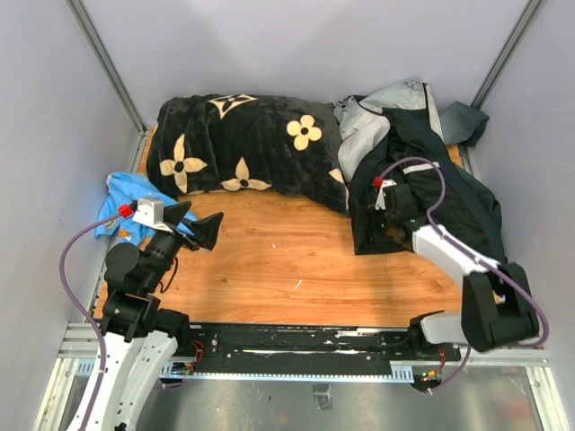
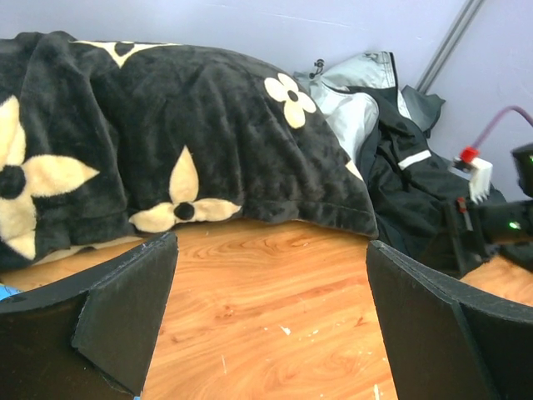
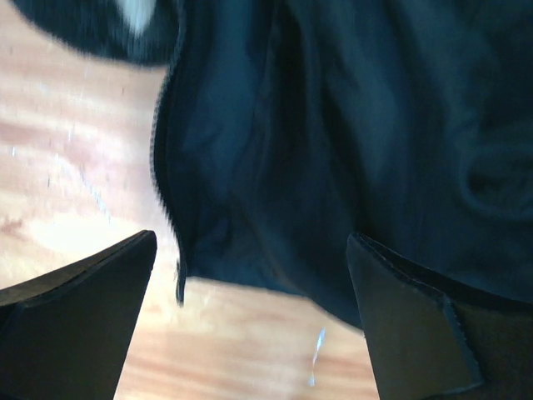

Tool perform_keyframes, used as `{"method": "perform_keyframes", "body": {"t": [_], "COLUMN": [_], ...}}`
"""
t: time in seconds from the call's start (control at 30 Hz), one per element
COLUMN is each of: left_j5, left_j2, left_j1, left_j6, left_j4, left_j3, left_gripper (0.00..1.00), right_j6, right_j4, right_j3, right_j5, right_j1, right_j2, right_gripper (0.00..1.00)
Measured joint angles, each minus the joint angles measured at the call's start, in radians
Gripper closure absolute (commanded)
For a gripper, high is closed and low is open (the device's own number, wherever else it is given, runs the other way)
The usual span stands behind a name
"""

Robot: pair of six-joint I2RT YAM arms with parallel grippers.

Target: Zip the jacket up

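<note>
We see the jacket (image 1: 449, 184) lying bunched on the right side of the table (image 1: 287, 269). It runs long from the upper right of the top view down to the middle right. Its grey hood end is at the top and its dark hem is at the bottom. A blanket (image 1: 243, 144) lies just beside it on the left, touching it.

Our right claw (image 1: 384, 214) hangs over the jacket's lower left corner. Its fingers are spread wide and they pinch nothing. In the right wrist view the dark cloth fills the upper right of the frame. The zipper (image 3: 162, 167) runs up and down along the cloth's left edge. It ends within the gap between the two fingers, a little to the left.

Our left claw (image 1: 202, 229) is at the left of the top view, well apart from the jacket. It is spread wide too and holds nothing. In its own view the jacket (image 2: 400, 167) lies far off at the right.

We think the right arm is the nearer one. The next move likely needs that claw to shift a bit left and down onto the zipper's bottom end. We cannot see the zipper pull.
</note>
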Motion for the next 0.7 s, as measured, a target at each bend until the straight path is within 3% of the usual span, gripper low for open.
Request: {"method": "perform_keyframes", "body": {"t": [0.27,0.3,0.43,0.57,0.7], "left_j5": [-0.01,-0.011,-0.012,-0.011,-0.008], "left_j2": [-0.008,-0.01,-0.017,-0.022,-0.026], "left_j1": [-0.036,-0.04,-0.054,-0.063,-0.067], "left_j6": [0.004,0.004,0.005,0.005,0.005], "left_j4": [-0.008,-0.008,-0.009,-0.013,-0.013], "left_j3": [0.0,0.0,0.0,0.0,0.0], "left_gripper": [0.01,0.01,0.01,0.01,0.01], "right_j6": [0.001,0.002,0.005,0.009,0.031], "right_j4": [0.038,0.038,0.038,0.062,0.078], "right_j3": [0.165,0.175,0.232,0.246,0.24], "right_j5": [0.063,0.067,0.085,0.083,0.054], "right_j1": [0.006,0.006,0.006,0.008,0.026], "right_j2": [0.287,0.319,0.391,0.411,0.408], "right_gripper": [0.0,0.04,0.25,0.65,0.97]}}
